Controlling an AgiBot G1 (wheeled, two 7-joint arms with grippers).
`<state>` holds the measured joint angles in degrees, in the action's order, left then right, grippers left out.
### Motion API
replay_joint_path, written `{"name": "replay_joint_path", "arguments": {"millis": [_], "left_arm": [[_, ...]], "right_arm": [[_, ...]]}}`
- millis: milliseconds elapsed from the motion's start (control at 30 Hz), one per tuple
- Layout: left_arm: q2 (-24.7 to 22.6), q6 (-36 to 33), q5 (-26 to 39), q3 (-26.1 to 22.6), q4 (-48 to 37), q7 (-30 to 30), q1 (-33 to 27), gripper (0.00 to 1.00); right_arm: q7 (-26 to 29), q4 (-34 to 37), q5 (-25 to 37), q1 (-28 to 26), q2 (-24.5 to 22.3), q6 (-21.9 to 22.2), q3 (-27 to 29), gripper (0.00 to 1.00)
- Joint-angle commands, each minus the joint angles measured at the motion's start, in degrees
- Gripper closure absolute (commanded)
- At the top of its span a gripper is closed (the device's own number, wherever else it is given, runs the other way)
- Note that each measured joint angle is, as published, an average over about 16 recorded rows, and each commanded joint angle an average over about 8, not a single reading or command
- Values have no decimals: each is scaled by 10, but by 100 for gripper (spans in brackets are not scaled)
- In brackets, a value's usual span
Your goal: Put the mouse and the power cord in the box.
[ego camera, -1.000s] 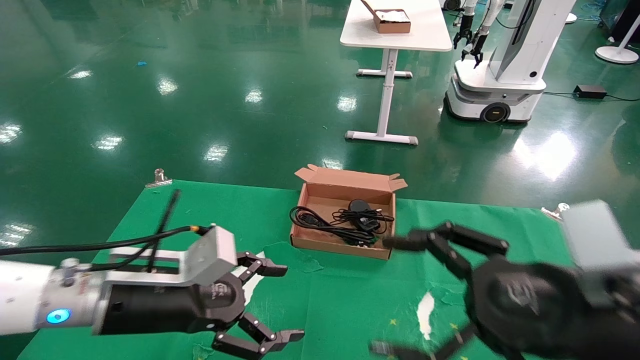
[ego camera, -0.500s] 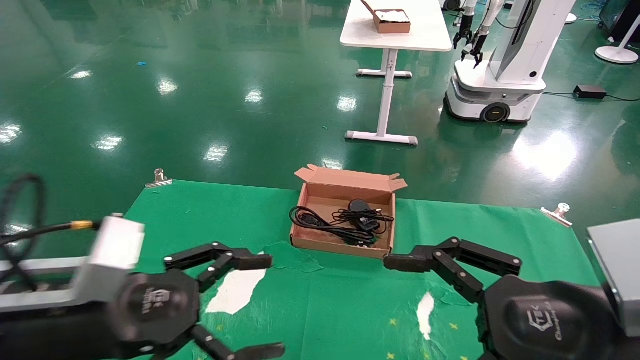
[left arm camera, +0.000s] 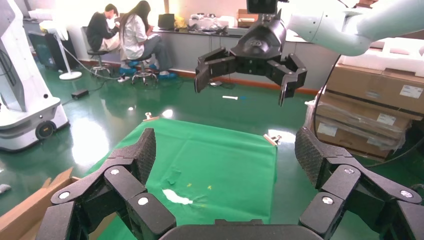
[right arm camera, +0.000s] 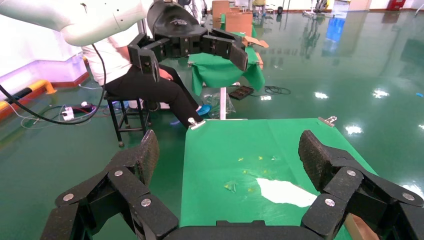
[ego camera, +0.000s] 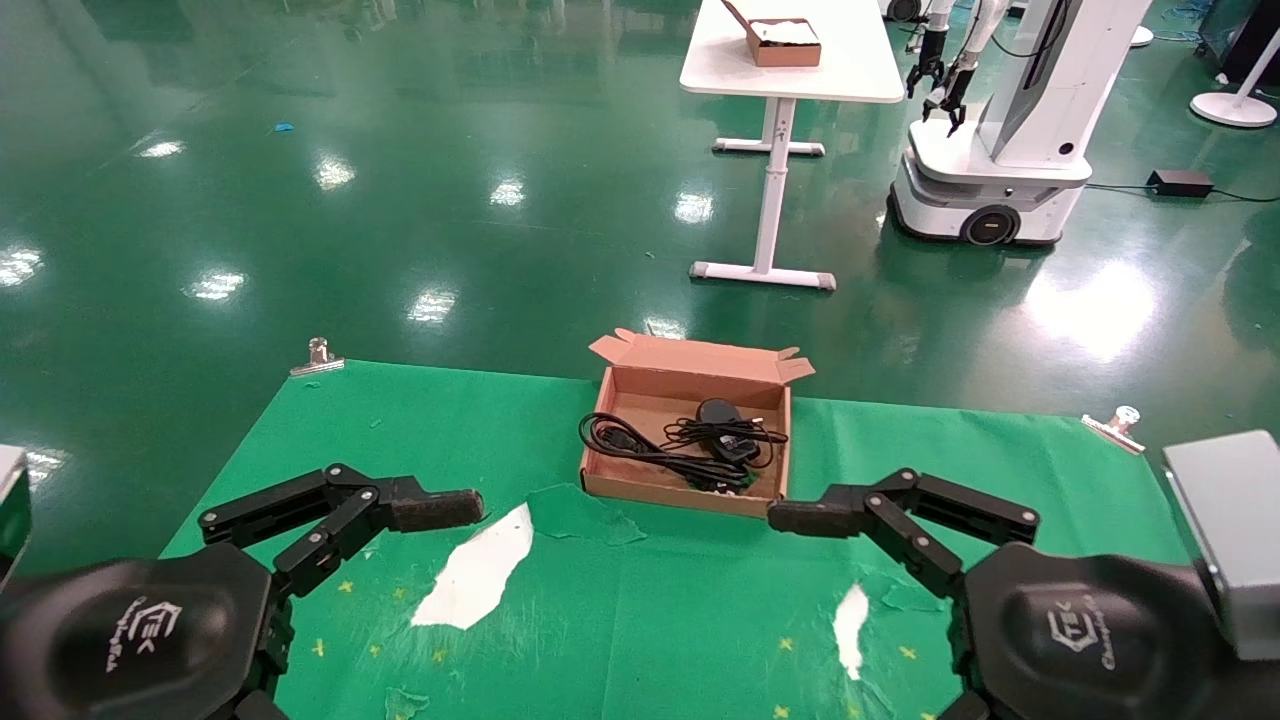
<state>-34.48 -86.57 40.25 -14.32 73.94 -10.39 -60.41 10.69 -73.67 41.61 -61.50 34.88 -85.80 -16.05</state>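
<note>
The mouse (ego camera: 717, 411) is lying inside the box (ego camera: 640, 384), toward its far right part, its thin cable bunched beside it. The power cord (ego camera: 640, 447) is lying mostly in the box too, its long loops running across the floor, with one loop reaching up to the left wall. The box is sitting open at the cloth's far middle edge, lid flaps standing up.

My right gripper (right arm camera: 227, 162) is hovering near the box's front right corner, jaws spread wide, grasping nothing. My left gripper (left arm camera: 225, 155) is hovering over the cloth's near left part, well apart from the box, jaws likewise released and empty.

White torn patches (ego camera: 478, 570) are showing through the cloth between my two grippers.
</note>
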Motion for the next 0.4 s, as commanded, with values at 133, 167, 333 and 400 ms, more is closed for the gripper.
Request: {"name": "replay_joint_path", "arguments": {"millis": [133,167,333,400], "left_arm": [[0,1,1,-2,0,0,-1,0],[-1,1,3,-3,-1,-1,-2,0],[-2,4,7,-8,-2,-2,-5,0],[-3,5,8,-9,-2,-2,-6,0]], "right_arm": [[0,0,0,0,0,0,0,0],[0,0,0,0,0,0,0,0],[0,1,1,0,0,0,0,0],[0,1,1,0,0,0,0,0]]}}
